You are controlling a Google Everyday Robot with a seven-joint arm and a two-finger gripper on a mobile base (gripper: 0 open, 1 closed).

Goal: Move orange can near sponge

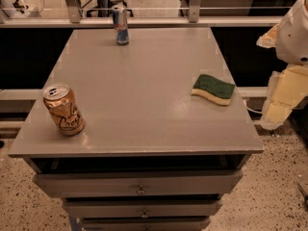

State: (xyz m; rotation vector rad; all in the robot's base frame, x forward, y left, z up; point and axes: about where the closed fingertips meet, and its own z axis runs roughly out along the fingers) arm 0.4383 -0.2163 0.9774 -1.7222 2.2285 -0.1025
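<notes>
The orange can (63, 109) stands near the front left corner of the grey table top (144, 81); it is orange-tan with dark cursive lettering and a silver top. The sponge (213, 89), dark green over a pale yellow base, lies flat near the table's right edge. My gripper (284, 97) hangs off the table's right side, below the white arm (296, 32), to the right of the sponge and far from the can. It holds nothing that I can see.
A slim blue-and-silver can (120, 24) stands at the table's far edge, left of centre. Drawers (140, 184) sit under the table top. A railing and window ledge (192, 13) run behind the table. Speckled floor lies around it.
</notes>
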